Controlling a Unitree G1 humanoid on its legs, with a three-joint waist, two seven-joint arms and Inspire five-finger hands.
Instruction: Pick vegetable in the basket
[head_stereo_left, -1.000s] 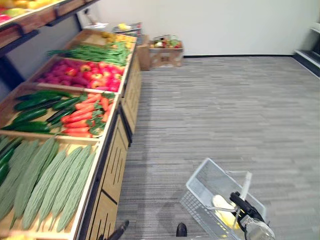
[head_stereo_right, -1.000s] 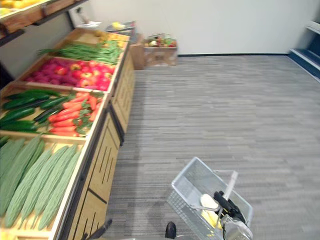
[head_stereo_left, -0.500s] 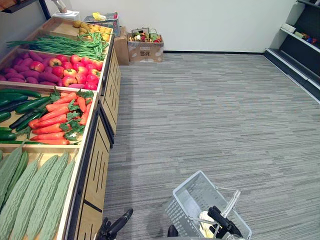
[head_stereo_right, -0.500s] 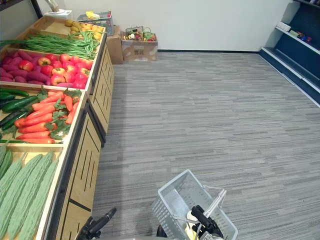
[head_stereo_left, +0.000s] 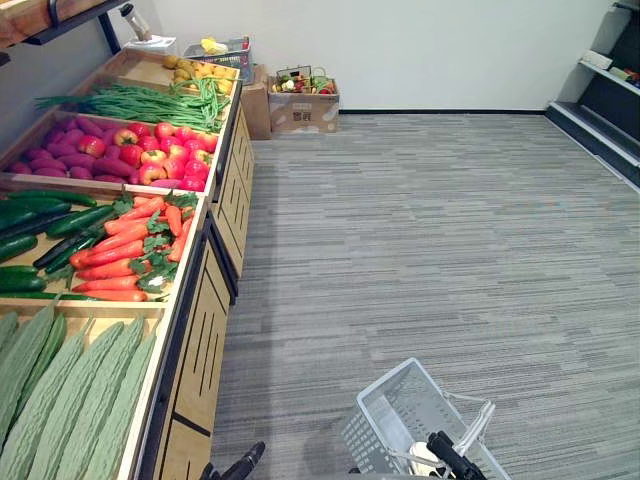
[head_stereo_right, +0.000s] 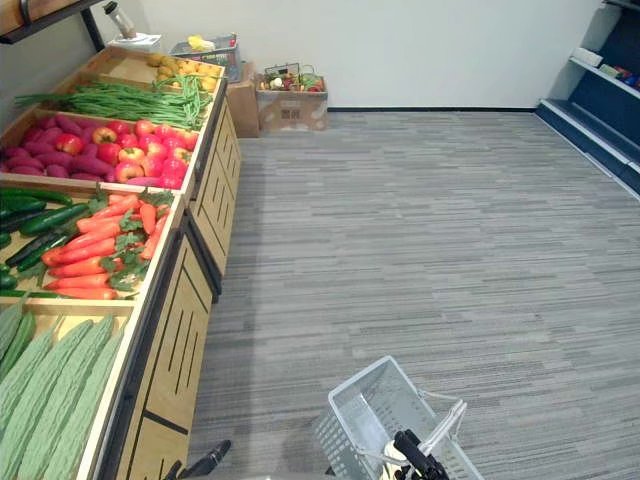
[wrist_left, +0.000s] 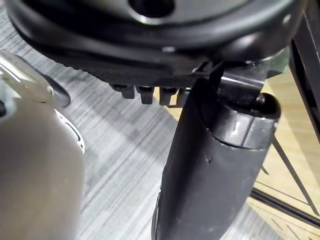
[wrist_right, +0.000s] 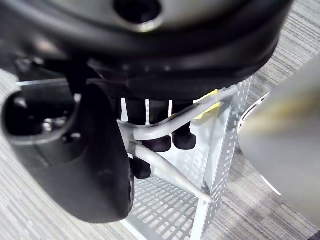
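While the right hand (head_stereo_left: 450, 462) is hanging low on the robot's right, it is carrying the basket (head_stereo_left: 383, 422) by its handles (wrist_right: 172, 119). Right wrist view: the fingers (wrist_right: 161, 142) are curling round both white wire handles from one side and the thumb (wrist_right: 95, 165) is closing in from the other, so the grip is firm. The basket is sitting over the grey floor (head_stereo_left: 440, 230) with its open top facing up. A pale item (head_stereo_left: 421, 457) is lying inside it, just beside the hand. A yellow scrap is also showing past the mesh wall in the wrist view. Both are too hidden to say which vegetable.

The left hand (head_stereo_left: 243, 465) is poking in at the lower edge, beside the wooden stand (head_stereo_left: 205, 330) and pointing forward. In its wrist view the thumb is sticking out straight and the fingers are lying relaxed. It is holding nothing and touching nothing.

The stand is running along the robot's left, well apart from the basket. Bins from near to far are holding:
- bitter gourds (head_stereo_left: 70, 395)
- carrots (head_stereo_left: 125, 250), with cucumbers (head_stereo_left: 45, 225) next to them
- apples (head_stereo_left: 150, 155)
- green beans (head_stereo_left: 140, 100)
- yellow produce (head_stereo_left: 190, 70)

A cardboard box (head_stereo_left: 303, 102) is sitting against the far wall, just past the end of the stand.
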